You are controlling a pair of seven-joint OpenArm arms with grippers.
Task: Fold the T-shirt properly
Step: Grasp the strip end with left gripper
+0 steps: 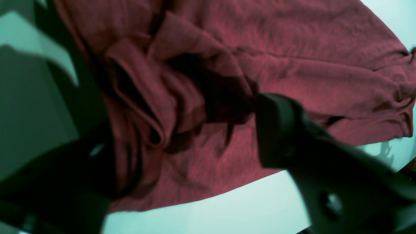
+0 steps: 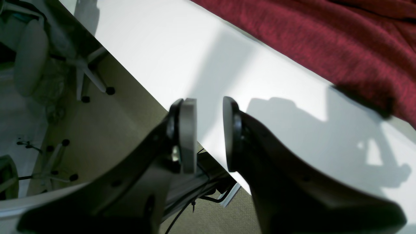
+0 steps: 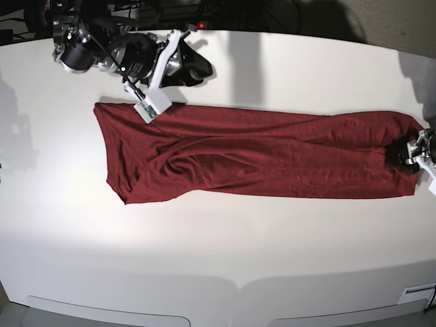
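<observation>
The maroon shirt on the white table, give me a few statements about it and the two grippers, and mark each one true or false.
1. The T-shirt lies stretched out long across the table. True.
2. The right gripper holds fabric between its pads. False: its pads stand apart with nothing between them.
3. The left gripper is at the shirt's end with bunched fabric between its fingers. True.
4. A second garment lies on the table. False: only the one shirt shows.

Your right gripper (image 2: 209,133) has black curved fingers with flat grey pads (image 2: 188,135). Its arm (image 3: 116,54) looks black, silver and white.
</observation>
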